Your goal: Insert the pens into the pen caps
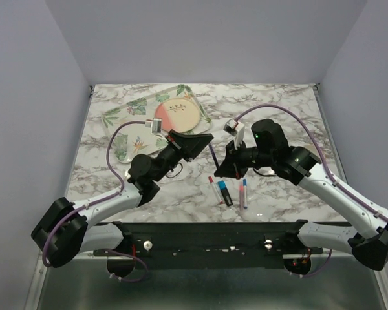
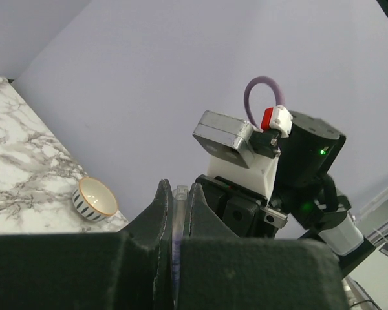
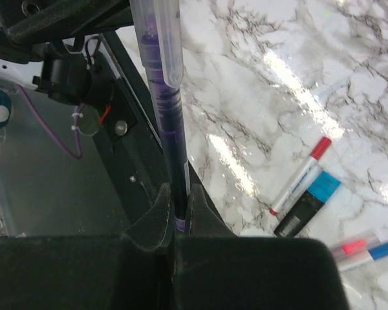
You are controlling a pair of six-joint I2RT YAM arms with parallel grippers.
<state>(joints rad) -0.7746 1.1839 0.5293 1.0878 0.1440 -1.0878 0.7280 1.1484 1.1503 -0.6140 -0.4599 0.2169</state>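
Right gripper [image 3: 174,201] is clamped shut on the purple pen [image 3: 171,139], rear of the barrel in the jaws. Left gripper [image 2: 179,188] is clamped shut on the clear cap [image 3: 156,39], which sits over the pen's far end; seating depth can't be told. The pen is held in the air just beyond the dark marker [image 1: 225,192]. Its long axis is diagonal, gripped end toward the marker and capped end pointing far-left away from it. White red-tipped pen [image 1: 215,188] lies just left of the marker, pink-and-white pen [image 1: 243,192] just right, all three lying near-to-far.
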